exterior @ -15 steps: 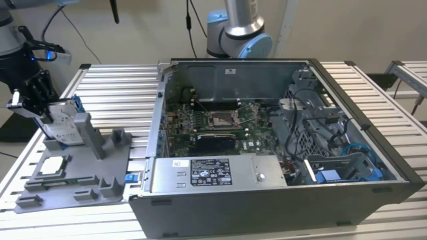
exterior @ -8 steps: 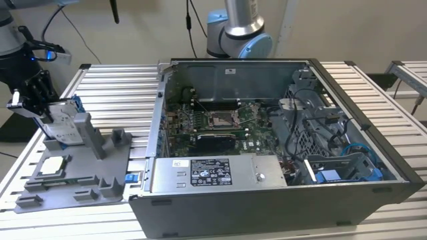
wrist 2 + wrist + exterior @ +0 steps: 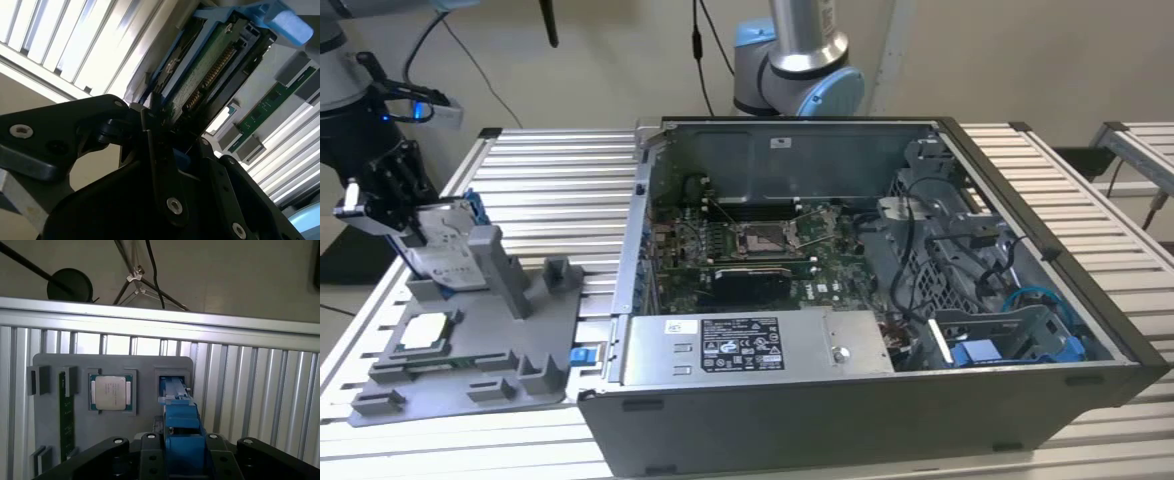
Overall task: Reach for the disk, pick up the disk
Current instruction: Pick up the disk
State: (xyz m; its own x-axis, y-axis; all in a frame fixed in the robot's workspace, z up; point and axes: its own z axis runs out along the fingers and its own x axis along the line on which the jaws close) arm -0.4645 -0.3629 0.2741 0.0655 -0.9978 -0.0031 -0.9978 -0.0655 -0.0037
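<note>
Exterior view shows the gripper (image 3: 422, 236) clamped on the disk (image 3: 450, 256), upright at one edge of the grey fixture (image 3: 494, 345).

Tool (image 3: 416, 233) at upright disk (image 3: 450, 256) in grey fixture (image 3: 487, 350) beside open case (image 3: 854, 425)

A long table (image 3: 547, 190) of ribbed silver aluminium slats, with black caps at its corners, carries everything; its slats run across the exterior view, and in the first wrist view they run up to a plain aluminium edge rail (image 3: 210, 325). Two things rest directly on it. Toward the exterior view's left lies a flat grey plastic fixture plate (image 3: 494, 345) with raised blocks and sunken pockets, also seen in the first wrist view (image 3: 145, 370). Just beside it, toward the exterior view's right, a large grey metal computer case (image 3: 854, 420) lies on its side, open upward.
</note>
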